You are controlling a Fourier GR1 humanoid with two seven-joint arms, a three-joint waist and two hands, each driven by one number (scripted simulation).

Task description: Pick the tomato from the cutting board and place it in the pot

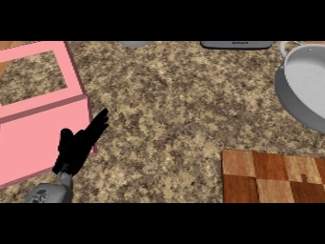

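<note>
No tomato shows anywhere in the head view: the visible corner of the cutting board (284,177), just below the pot (311,86), is bare, so the tomato's place, heading and long axis cannot be told. It may lie on the part of the board cut off by the view's edge.

The left hand (80,143) rests open, fingers straight, over the edge of the pink box (27,138), well apart from the pot across the speckled worktop (179,105). The right hand is out of sight.

The likely risk: a reach made blind, onto an unseen tomato, could nudge it and roll it off the board, or knock the pot's rim.
</note>
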